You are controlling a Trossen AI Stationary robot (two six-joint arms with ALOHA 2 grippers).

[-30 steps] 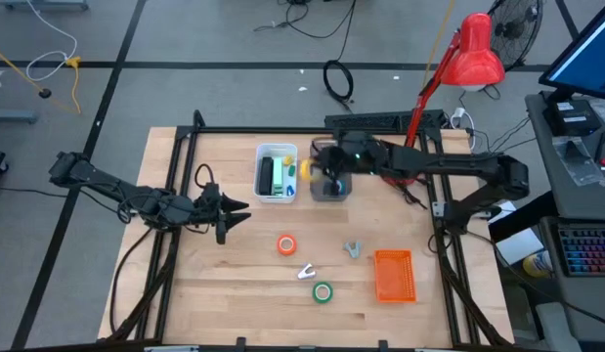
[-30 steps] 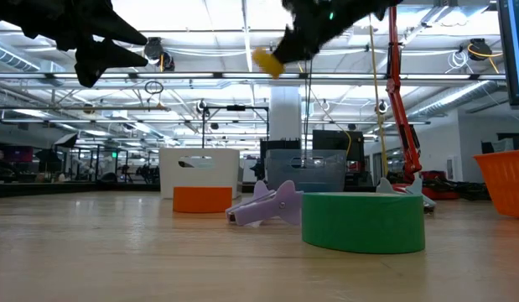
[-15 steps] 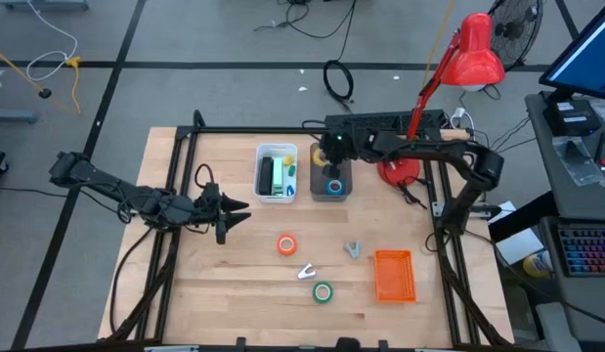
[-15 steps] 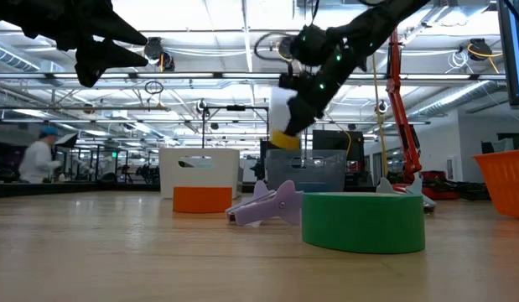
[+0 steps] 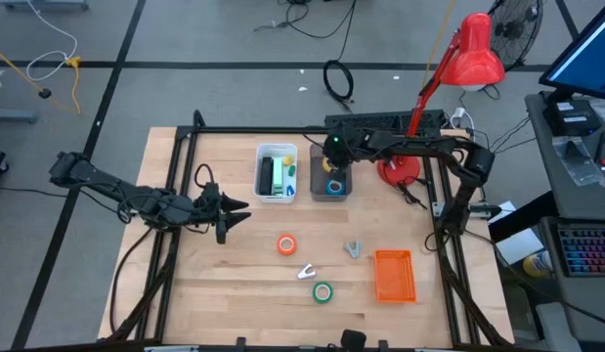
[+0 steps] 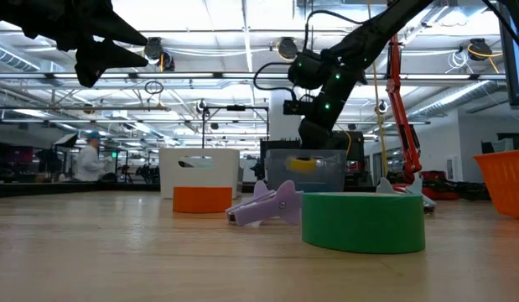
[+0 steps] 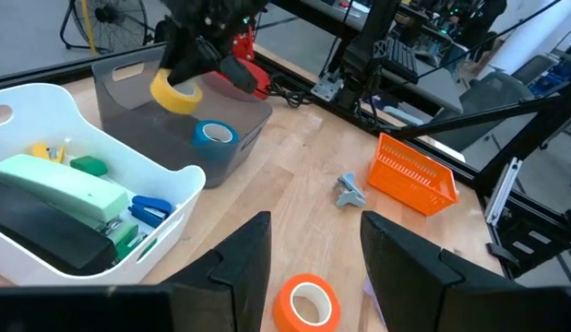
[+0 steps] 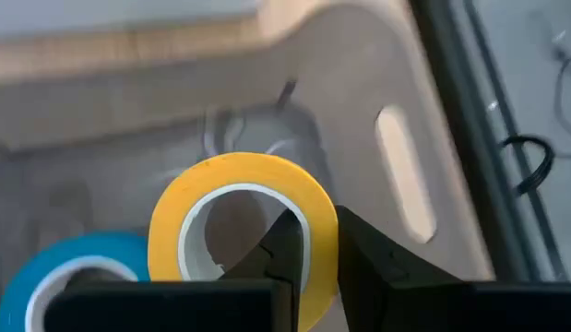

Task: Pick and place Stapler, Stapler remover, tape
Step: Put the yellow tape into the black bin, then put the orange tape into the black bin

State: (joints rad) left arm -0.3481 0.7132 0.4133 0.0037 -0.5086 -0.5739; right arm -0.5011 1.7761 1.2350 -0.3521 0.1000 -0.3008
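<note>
right gripper: pinching the yellow ring-shaped tape roll through its wall, one finger inside the hole, one outside; hanging inside the smoky translucent plastic bin at the back of the table.
left gripper: fingers spread, empty, parked over the left side of the wooden table, well apart from the bins.
yellow roll handling: looks light and stiff, smooth rim likely slippery; wall pinch is the sensible hold, no crush risk that I can judge.
blue tape roll: lies flat on the bin floor, just beside the yellow one; a drop should land next to it or partly on it.
bin edges: walls near the fingers on all sides, handle slot on one wall; I'd go straight up on exit to avoid clipping the rim.
white plastic bin: touching or just beside the smoky bin; holds a mint green stapler, a black stapler and small coloured bits.
still on the table: orange tape roll, green tape roll, pale lilac staple remover, grey staple remover, orange mesh basket.
open room: table centre is free between the bins and the loose items; those items sit near each other, so approach from above.
</note>
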